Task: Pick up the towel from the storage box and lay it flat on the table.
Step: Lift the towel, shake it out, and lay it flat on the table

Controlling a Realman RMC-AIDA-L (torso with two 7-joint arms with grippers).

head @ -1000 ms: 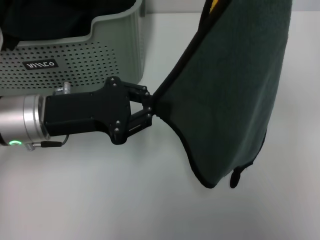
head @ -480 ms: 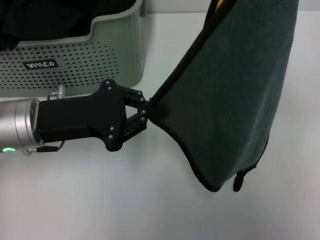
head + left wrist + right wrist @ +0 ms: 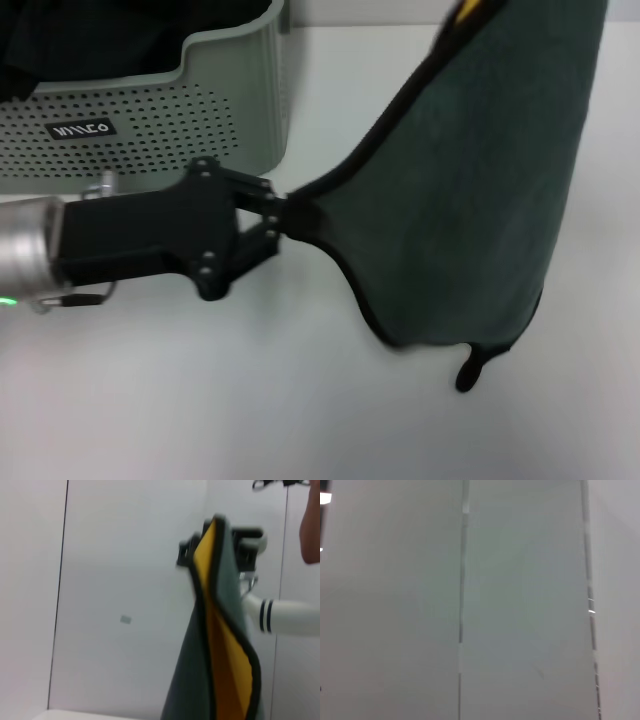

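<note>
The towel (image 3: pixel 480 190) hangs in the right half of the head view, clear of the storage box (image 3: pixel 150 110) at upper left, its lower edge and black loop (image 3: pixel 468 374) just above the table (image 3: pixel 250 400). Its left edge is pinched between the closed fingers of the left gripper (image 3: pixel 278 215) at mid-frame; the top is held out of frame by the closed right gripper. To spread it well, the pinched edge should be drawn sideways until taut, then lowered evenly so the orange-yellow side (image 3: pixel 225 645) is not folded under. The box stands close beside the left arm and could be bumped; dark fabric (image 3: pixel 90 35) lies inside it.
</note>
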